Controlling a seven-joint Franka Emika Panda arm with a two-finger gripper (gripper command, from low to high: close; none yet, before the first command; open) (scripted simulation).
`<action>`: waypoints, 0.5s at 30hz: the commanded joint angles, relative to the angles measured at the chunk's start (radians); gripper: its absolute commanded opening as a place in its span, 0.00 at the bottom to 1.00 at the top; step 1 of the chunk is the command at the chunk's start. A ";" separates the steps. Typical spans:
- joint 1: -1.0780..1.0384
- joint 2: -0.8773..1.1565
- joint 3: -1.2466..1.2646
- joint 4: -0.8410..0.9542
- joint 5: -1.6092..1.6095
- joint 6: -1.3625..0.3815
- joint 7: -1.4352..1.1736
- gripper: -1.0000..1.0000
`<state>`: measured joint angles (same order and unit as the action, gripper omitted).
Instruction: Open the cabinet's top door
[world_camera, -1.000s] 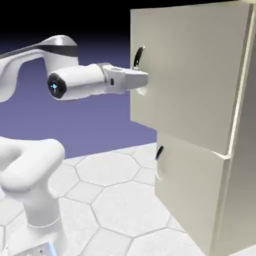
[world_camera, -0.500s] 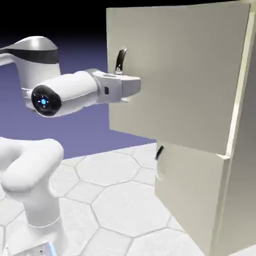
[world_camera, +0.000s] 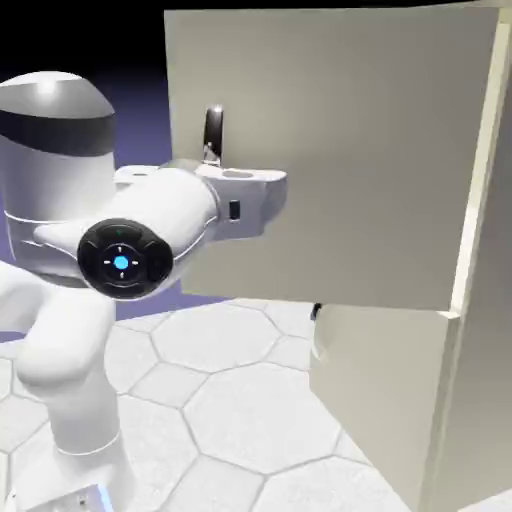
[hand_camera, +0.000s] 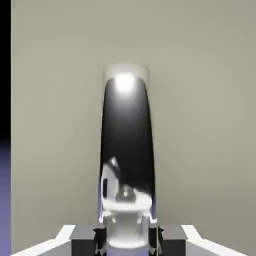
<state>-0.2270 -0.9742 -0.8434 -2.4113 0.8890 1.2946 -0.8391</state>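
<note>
The top door (world_camera: 330, 150), ajar at the cabinet's (world_camera: 480, 330) upper part, looks rigid and smooth-swinging, its glossy handle (hand_camera: 126, 135) perhaps slippery, best gripped where the end effector (hand_camera: 127, 240) clamps it, fingers closed on either side.

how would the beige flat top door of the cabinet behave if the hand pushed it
The beige flat top door would probably stay stiff, being one flat, unbent panel. It would likely swing rather than slide, since it stands angled out from the cabinet's right-hand edge.

Top door (world_camera: 350, 150) swung out from cabinet (world_camera: 480, 380), lower door (world_camera: 385, 385) shut.
</note>
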 joint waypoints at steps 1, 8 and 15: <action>0.036 0.020 -0.035 0.035 -0.016 -0.031 -0.005 0.00; 0.290 0.111 -0.253 0.262 -0.097 -0.217 -0.020 0.00; 0.544 0.129 -0.436 0.465 -0.151 -0.355 -0.001 0.00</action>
<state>0.3167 -0.8454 -1.2799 -1.9466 0.7383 0.9388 -0.8399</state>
